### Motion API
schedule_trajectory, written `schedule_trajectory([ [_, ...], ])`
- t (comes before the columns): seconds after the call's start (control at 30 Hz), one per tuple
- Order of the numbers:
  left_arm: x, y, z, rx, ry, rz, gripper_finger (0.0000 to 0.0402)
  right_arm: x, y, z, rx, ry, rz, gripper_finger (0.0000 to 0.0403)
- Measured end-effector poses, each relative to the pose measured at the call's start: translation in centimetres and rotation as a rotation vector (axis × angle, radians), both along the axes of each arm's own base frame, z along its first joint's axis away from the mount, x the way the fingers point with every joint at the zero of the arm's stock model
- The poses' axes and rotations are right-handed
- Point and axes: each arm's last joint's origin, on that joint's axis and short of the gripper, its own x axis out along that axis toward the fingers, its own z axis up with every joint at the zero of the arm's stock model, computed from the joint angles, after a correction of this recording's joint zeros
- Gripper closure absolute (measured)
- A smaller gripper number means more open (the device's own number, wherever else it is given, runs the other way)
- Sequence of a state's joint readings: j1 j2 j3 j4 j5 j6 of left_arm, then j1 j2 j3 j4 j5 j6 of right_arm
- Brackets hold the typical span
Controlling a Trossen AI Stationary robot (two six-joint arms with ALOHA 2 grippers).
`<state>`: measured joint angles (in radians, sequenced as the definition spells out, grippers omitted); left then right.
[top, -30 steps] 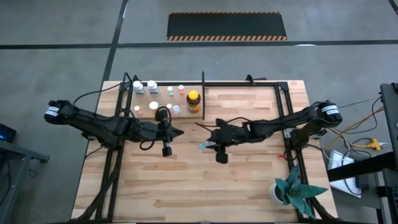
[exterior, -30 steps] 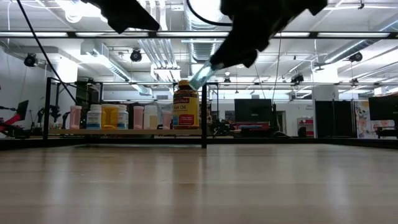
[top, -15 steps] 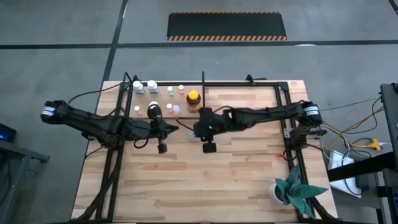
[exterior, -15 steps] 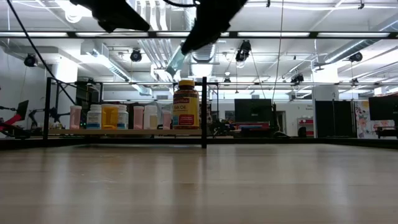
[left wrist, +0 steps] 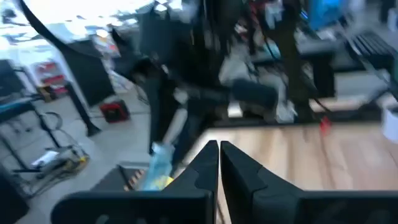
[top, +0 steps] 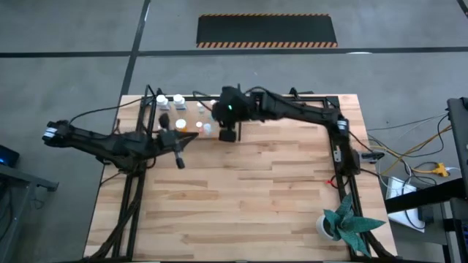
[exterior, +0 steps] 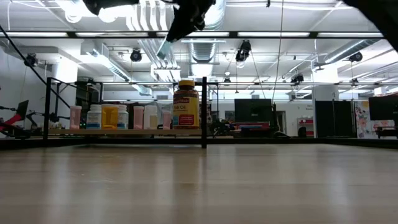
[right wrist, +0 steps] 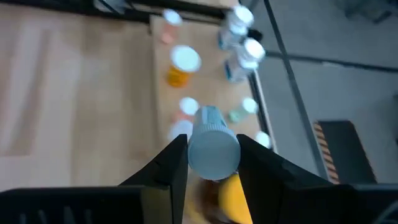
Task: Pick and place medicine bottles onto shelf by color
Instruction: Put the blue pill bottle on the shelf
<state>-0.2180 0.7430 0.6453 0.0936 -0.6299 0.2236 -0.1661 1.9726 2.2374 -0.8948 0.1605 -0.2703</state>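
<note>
The shelf [exterior: 124, 132] stands at the table's far left, with several small medicine bottles [exterior: 118, 117] on its board. A larger amber jar [exterior: 185, 104] stands on the board beside the divider post [exterior: 204, 112]. My right gripper [right wrist: 212, 149] hangs high over the shelf [top: 219, 117], shut on a pale blue bottle [exterior: 165, 46]. The jar's yellow lid [right wrist: 230, 199] shows just below that bottle. My left gripper [left wrist: 218, 163] is shut and holds nothing. It sits level near the shelf's near side [top: 191, 139]. My right gripper pinches the pale blue bottle's two sides [right wrist: 193, 152] between its two fingers. The fingers slant down from the table's right side and lie along the bottle. Its free end [exterior: 162, 52] sticks out past them, tilted down toward the shelf. The bottle is lifted clear, above the bottles on the board.
A potted green plant [top: 340, 223] stands at the near right corner. Black frame tubes [top: 344, 157] run along the table's left and right sides. Bare wooden tabletop [top: 256, 197] spreads across the middle and near part.
My right gripper has swung from the table's middle toward the far left and risen, carrying the pale blue bottle to above the shelf beside the amber jar. My left gripper has drawn back toward the table's left edge, still shut.
</note>
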Motion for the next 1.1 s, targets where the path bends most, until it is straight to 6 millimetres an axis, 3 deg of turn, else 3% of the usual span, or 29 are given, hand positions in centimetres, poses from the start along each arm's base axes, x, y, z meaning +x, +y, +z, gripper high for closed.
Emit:
schedule_trajectory([
  [0.23,-2.1,0.6,0.9,-0.021,-0.087,0.057,0.0402,1.6,-3.7,-1.7,-0.035,0.019,-0.022,0.0293],
  [0.6,-2.3,0.6,-0.1,-0.015,-0.067,0.054,0.0402,4.1,-7.4,-5.9,-0.02,-0.02,-0.068,0.0289],
  [0.87,-2.4,0.7,-0.1,-0.014,-0.07,0.054,0.0402,4.8,-7.7,-7.3,-0.037,-0.002,-0.053,0.0292],
  [1.0,-2.3,0.6,-0.5,0.008,-0.048,0.055,0.0402,4.4,-7.4,-6.5,-0.048,-0.006,-0.027,0.029],
  [1.1,-1.9,0.5,-0.9,0.013,-0.025,0.056,0.0402,3.8,-6.0,-4.9,-0.051,-0.001,0.082,0.0289],
])
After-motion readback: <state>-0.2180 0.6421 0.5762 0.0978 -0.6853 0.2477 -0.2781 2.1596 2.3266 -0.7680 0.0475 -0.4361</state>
